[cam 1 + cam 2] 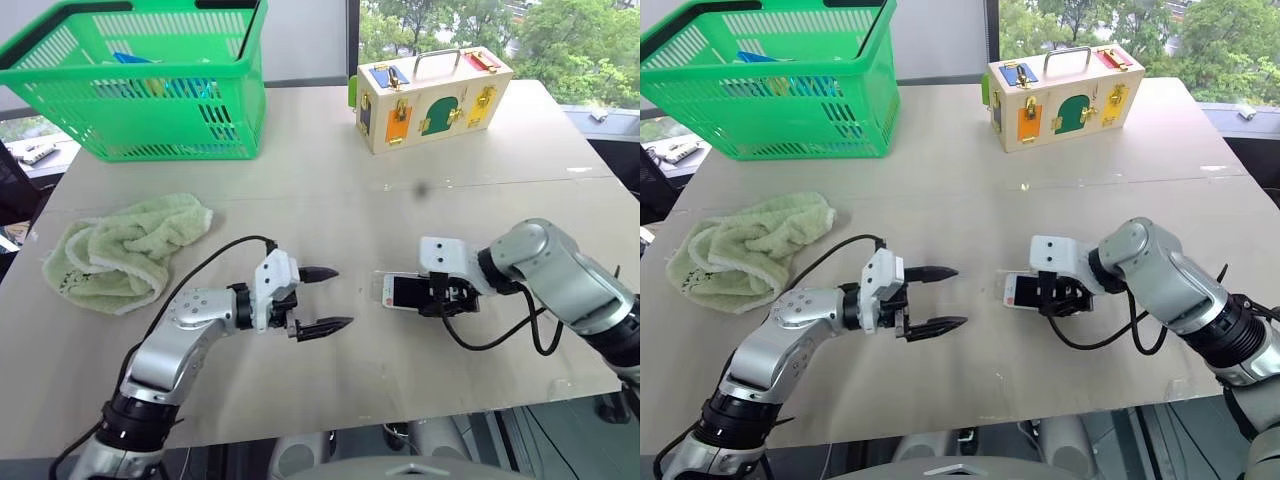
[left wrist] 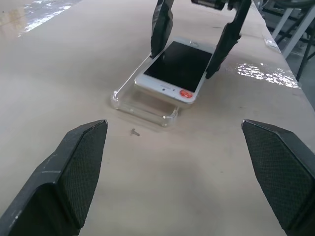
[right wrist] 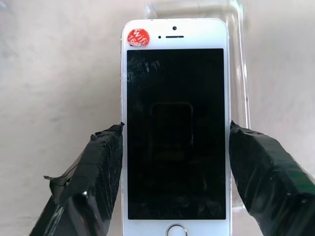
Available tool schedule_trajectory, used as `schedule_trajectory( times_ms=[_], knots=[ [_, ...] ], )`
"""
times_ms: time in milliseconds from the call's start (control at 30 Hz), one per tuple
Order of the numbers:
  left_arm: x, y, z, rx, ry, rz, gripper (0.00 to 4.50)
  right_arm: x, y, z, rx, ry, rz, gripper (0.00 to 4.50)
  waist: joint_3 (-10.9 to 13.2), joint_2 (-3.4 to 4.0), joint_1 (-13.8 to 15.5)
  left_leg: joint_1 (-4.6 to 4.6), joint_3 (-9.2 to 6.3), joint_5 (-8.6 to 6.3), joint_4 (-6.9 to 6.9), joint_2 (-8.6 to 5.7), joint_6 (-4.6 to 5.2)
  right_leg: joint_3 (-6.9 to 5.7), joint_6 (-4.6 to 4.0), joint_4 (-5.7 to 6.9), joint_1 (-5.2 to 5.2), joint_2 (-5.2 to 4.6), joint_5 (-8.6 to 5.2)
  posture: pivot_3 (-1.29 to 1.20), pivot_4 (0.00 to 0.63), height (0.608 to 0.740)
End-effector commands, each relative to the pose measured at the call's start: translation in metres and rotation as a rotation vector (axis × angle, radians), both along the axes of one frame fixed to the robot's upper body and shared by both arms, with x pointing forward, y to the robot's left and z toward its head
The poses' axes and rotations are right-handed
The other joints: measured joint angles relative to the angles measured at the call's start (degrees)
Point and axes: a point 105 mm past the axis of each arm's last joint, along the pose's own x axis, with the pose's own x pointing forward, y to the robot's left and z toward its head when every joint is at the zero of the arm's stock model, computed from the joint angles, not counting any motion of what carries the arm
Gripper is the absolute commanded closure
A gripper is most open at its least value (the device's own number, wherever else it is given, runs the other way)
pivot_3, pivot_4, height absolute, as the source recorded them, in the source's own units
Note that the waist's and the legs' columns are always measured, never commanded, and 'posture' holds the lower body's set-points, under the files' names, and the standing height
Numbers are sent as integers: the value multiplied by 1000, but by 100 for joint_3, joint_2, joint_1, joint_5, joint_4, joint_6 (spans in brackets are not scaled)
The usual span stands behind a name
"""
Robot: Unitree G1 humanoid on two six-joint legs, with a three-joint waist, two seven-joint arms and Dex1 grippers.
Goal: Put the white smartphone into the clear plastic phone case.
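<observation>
Right gripper [image 3: 174, 147]: fingers [image 3: 96, 167] are pressing on both long edges of the phone [image 3: 175, 132], gripping it screen-up above the table [image 1: 330, 200]. The phone is sitting tilted, its earpiece end, the one bearing a red round sticker [image 3: 138, 36], raised over the case [image 2: 147, 101] while the home-button end is staying lower between the fingers. The case is resting flat on the table beneath and slightly ahead of the phone, its clear rim showing past the phone's top and one side. Left gripper [image 1: 322, 300]: is hovering just left of the case, pointing toward it, jaws standing wide apart and holding nothing. Also lying on the table: a green towel [image 1: 120, 250] at the left, a green basket [image 1: 150, 80] at the far left, a wooden latch box [image 1: 432, 95] at the far side.
</observation>
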Motion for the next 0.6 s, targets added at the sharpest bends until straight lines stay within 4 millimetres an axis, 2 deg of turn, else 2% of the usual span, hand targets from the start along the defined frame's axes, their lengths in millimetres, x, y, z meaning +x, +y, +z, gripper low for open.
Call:
schedule_trajectory(
  times_ms=[33,400,600],
  knots=[
    [0,-4,7,-13,-18,-24,0,12,-7,6,-31,-51,-26,1636,0,0,-3,0,0,0,0,0,0,0,0,0,0,1,0,0,150,740],
    [-2,-5,8,-17,-14,-18,0,21,-4,5,-92,-91,22,1636,0,-1,-3,2,0,0,0,0,0,-2,0,1,0,3,0,0,150,740],
    [-4,-4,2,-15,-9,-8,0,12,4,6,-93,-82,77,1639,0,-1,-8,2,0,0,0,1,0,-2,0,1,0,4,0,0,150,740]
  ],
)
